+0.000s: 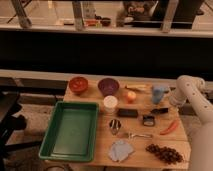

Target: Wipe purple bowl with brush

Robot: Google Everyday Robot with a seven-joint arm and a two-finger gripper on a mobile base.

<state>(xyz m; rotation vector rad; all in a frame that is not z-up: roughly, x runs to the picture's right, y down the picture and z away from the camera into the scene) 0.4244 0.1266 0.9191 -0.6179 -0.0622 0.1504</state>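
The purple bowl (108,85) stands at the back middle of the wooden table (100,150), next to a red-orange bowl (78,84). The brush (148,120) lies right of centre, its blocky head with the paler face up. My white arm (188,90) reaches in from the right. My gripper (161,110) is low over the table, just up and right of the brush head and close to its handle end. I cannot tell whether it touches the brush. It is well to the right of the purple bowl.
A green tray (55,142) fills the table's left side. Also on the table are a white cup (110,103), an orange fruit (131,96), a blue cup (158,92), a flat black block (127,113), a metal utensil (126,133), a red chili (170,127), a grey cloth (121,150) and grapes (162,153).
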